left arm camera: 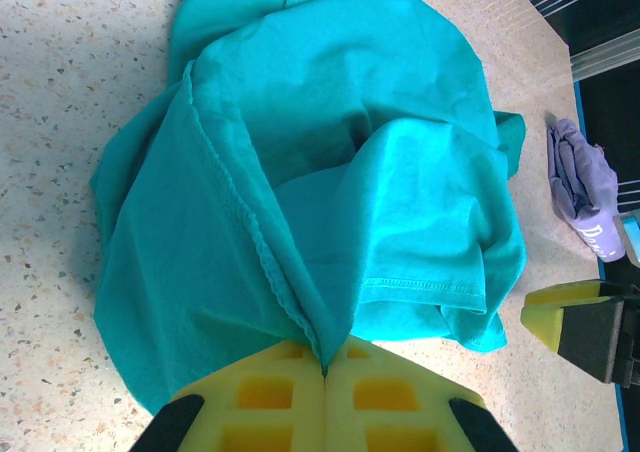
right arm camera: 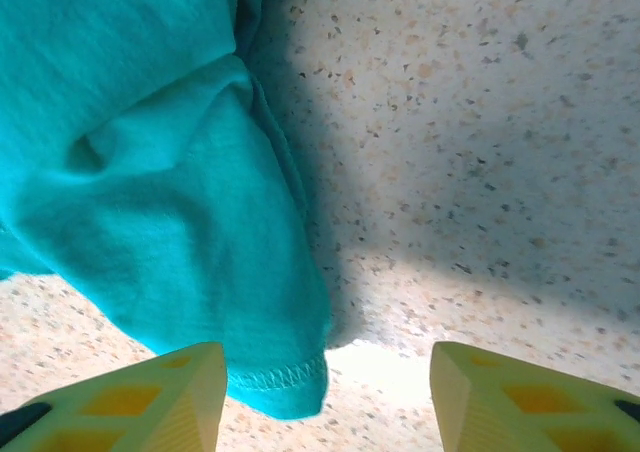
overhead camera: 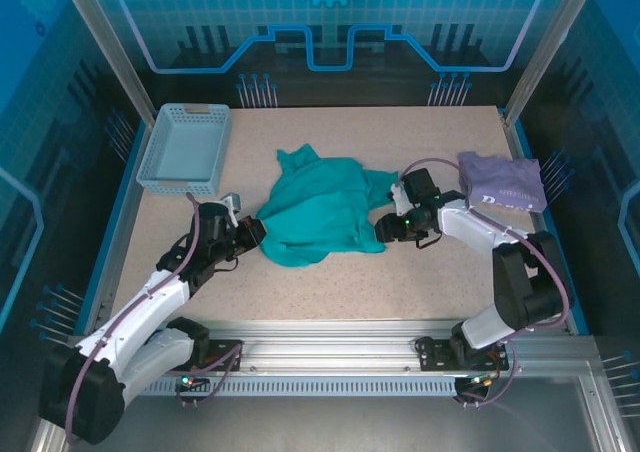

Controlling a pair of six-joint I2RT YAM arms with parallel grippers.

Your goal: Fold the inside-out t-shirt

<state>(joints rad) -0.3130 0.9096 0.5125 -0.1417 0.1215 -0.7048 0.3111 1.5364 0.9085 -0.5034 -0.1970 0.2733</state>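
The teal inside-out t-shirt (overhead camera: 318,212) lies crumpled in the middle of the table. My left gripper (overhead camera: 252,231) is at the shirt's left edge, shut on a pinched seam fold of the t-shirt (left arm camera: 300,202), with the yellow pads (left arm camera: 270,392) pressed together around the cloth. My right gripper (overhead camera: 385,226) sits low at the shirt's right side, open. A hemmed corner of the t-shirt (right arm camera: 180,222) lies between its yellow fingertips (right arm camera: 190,392), nearer the left one, ungripped. The right gripper's midpoint (right arm camera: 328,397) is over bare table.
A light blue basket (overhead camera: 184,150) stands at the back left. A folded lavender garment (overhead camera: 502,180) lies at the right, just behind my right arm, seen as the lavender garment (left arm camera: 580,187) in the left wrist view. Speckled tabletop (overhead camera: 340,292) lies bare in front.
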